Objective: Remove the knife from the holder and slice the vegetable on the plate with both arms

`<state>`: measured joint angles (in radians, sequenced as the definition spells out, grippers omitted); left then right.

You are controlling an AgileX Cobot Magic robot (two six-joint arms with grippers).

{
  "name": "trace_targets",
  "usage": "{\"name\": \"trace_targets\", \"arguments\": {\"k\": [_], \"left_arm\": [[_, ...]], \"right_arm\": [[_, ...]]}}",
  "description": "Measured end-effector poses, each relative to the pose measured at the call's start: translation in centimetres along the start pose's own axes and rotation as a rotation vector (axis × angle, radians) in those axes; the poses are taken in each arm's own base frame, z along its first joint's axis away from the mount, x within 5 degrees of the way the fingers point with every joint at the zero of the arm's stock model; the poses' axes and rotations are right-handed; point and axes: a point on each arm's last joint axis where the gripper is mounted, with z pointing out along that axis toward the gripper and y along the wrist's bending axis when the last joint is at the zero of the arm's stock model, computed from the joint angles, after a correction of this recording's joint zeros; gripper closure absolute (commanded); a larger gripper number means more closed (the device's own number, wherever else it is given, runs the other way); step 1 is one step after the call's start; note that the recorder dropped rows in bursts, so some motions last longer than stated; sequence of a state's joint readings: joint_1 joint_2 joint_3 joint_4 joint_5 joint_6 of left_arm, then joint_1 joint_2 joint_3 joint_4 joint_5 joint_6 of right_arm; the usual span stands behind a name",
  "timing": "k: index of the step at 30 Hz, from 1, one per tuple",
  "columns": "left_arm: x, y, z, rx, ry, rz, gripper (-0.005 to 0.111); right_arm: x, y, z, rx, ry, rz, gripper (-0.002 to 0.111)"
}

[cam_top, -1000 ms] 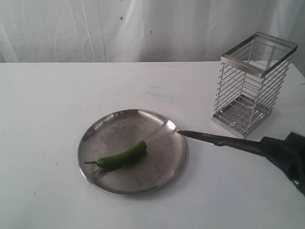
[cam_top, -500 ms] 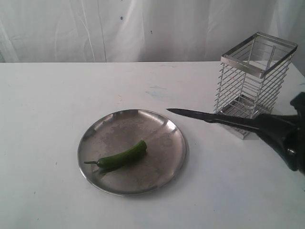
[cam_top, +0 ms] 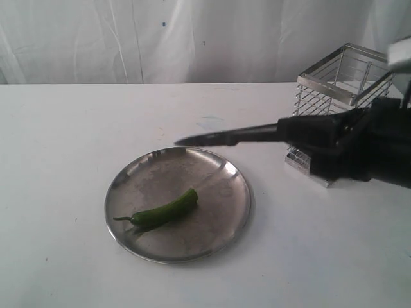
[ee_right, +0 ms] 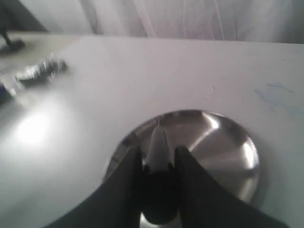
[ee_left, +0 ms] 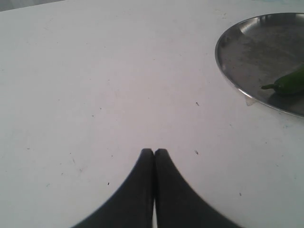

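Right pincer (ee_right: 158, 153) tight around the knife (cam_top: 225, 136); left pincer (ee_left: 154, 153), tips together, in wrist view only.

My left gripper (ee_left: 154, 153) and right gripper (ee_right: 159, 156) are black, as is the knife (cam_top: 225, 136), blade and handle. The vegetable (cam_top: 164, 210) is green. The plate (cam_top: 192, 240) is scuffed silver-grey. The holder (cam_top: 324, 88) is shiny silver wire in horizontal lines. The tabletop (cam_top: 77, 141) is white, with one faint bluish smudge.
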<state>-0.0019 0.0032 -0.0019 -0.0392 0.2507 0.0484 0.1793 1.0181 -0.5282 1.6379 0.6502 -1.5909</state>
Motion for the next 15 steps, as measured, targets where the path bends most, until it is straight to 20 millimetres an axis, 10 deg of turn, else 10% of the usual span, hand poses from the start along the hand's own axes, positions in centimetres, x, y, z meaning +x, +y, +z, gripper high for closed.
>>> {"name": "trace_targets", "arguments": {"k": [15], "left_arm": [[0.0,0.0,0.0,0.000,0.000,0.000,0.107]], "right_arm": [[1.3,2.1,1.0,0.082,0.263,-0.599,0.108]]}}
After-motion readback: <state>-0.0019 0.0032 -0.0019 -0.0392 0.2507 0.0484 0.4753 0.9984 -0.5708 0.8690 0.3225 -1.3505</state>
